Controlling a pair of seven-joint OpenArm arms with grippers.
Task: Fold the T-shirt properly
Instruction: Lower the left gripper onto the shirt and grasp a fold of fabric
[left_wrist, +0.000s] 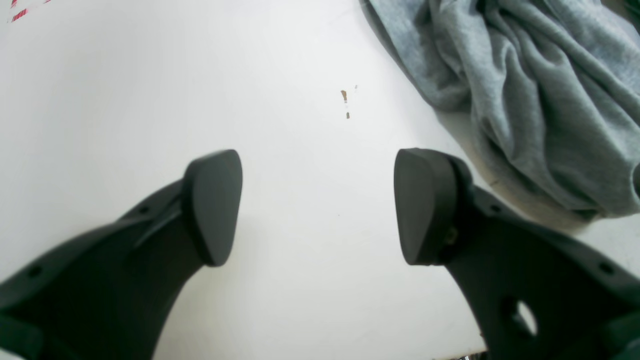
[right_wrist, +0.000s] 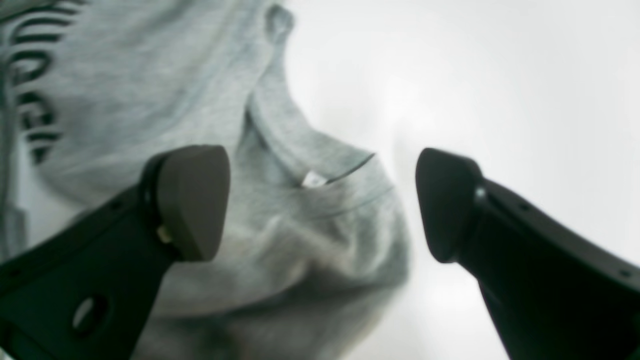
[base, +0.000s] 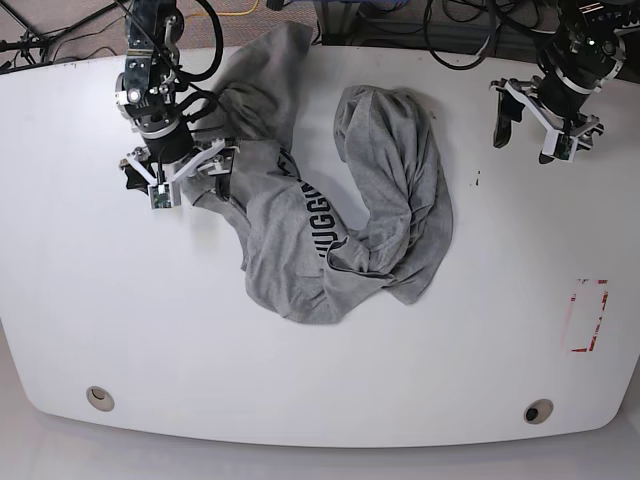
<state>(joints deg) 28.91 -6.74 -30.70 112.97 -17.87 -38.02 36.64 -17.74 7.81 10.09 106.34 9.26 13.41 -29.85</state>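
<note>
The grey T-shirt (base: 270, 260) lies crumpled in the middle of the white table (base: 120, 300), its black lettering (base: 318, 225) partly showing. My right gripper (base: 177, 175) hovers over the shirt's left edge. In the right wrist view it (right_wrist: 322, 200) is open, with bunched shirt cloth (right_wrist: 125, 90) and a hemmed edge with a small white tag (right_wrist: 314, 179) between and below the fingers. My left gripper (base: 528, 135) is open and empty over bare table, well right of the shirt. In the left wrist view it (left_wrist: 317, 205) is open, with the shirt (left_wrist: 550, 100) at the upper right.
A red-and-white tape rectangle (base: 588, 315) marks the table's right side and also shows in the left wrist view (left_wrist: 20, 12). Small brown marks (left_wrist: 345, 100) dot the table near the left gripper. Two round holes (base: 98, 398) (base: 537, 411) sit near the front edge. Cables (base: 450, 30) lie behind the table.
</note>
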